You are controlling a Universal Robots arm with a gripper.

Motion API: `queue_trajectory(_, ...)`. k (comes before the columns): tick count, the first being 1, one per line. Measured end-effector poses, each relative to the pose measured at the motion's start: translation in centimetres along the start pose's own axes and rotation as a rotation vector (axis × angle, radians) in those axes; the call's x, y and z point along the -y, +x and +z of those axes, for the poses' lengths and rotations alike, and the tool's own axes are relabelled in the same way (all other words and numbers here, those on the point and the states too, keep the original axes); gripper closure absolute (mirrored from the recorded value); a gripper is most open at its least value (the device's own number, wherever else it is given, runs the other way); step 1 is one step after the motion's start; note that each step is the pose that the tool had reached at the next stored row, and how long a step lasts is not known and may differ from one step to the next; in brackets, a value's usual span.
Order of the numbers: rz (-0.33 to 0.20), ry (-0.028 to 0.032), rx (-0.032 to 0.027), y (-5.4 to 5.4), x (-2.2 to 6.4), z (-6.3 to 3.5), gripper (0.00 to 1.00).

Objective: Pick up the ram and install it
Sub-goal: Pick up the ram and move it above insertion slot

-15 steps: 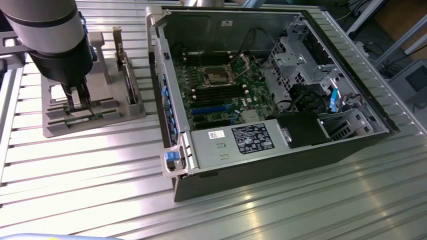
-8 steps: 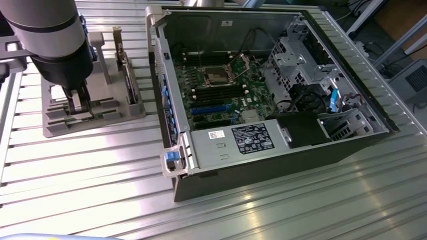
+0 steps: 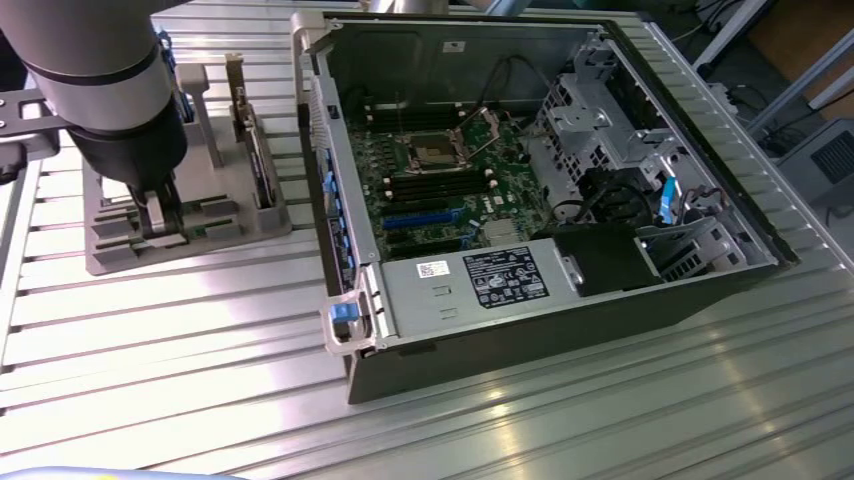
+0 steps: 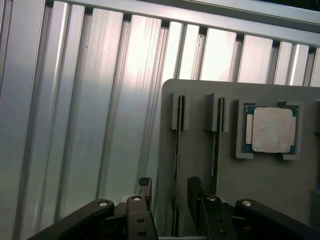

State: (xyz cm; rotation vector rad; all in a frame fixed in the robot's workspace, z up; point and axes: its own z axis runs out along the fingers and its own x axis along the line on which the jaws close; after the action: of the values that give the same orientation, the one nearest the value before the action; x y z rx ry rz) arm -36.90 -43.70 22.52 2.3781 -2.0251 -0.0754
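Wrist view: gripper (image 4: 169,183) straddles one ram (image 4: 176,145) standing in its tray (image 4: 270,190).
Jaws stand apart either side, not clamped; the ram is neither lifted nor installed yet.

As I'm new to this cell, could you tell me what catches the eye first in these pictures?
The open case takes up the exterior view's middle and right, its board in plain sight. At that view's left the arm hangs over a grey tray. There the hand sits open astride a ram standing on edge in its slot, and a processor lies in a recess of the same tray.
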Motion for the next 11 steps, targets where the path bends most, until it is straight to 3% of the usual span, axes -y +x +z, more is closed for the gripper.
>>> queue_trajectory(11,-0.025,-0.0006,-0.0011,-0.28,-0.57,0.99,0.58)
